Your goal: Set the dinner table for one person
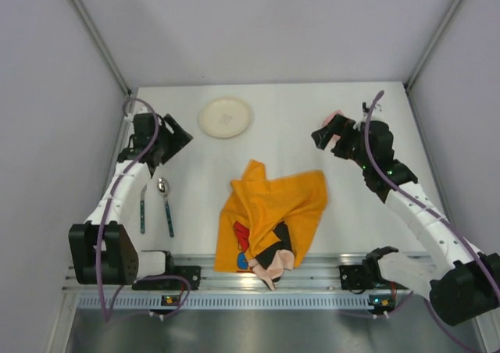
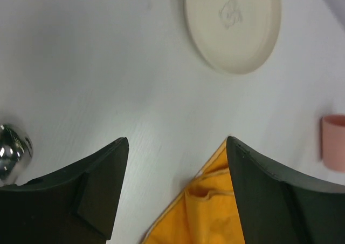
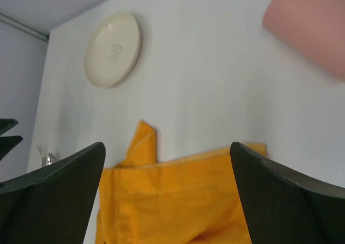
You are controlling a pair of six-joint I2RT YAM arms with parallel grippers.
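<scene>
The white dinner table point(image 1: 289, 111) carries a crumpled orange Mickey Mouse cloth mat point(image 1: 269, 216) at the front middle, also in the left wrist view point(image 2: 207, 214) and the right wrist view point(image 3: 183, 195). A cream plate point(image 1: 225, 116) lies at the back left, also in both wrist views point(image 2: 233, 22) point(image 3: 112, 49). A pink cup point(image 1: 337, 123) lies on its side at the back right point(image 2: 333, 142) point(image 3: 310, 22). A spoon point(image 1: 164, 201) and a second teal-handled utensil point(image 1: 143, 210) lie at the left. My left gripper point(image 1: 181, 140) is open and empty above the table. My right gripper point(image 1: 322, 138) is open and empty beside the cup.
The table is enclosed by grey walls on the left, right and back. A metal rail point(image 1: 258, 271) with the arm bases runs along the near edge. The mat's folded corner point(image 1: 254, 168) points toward the plate.
</scene>
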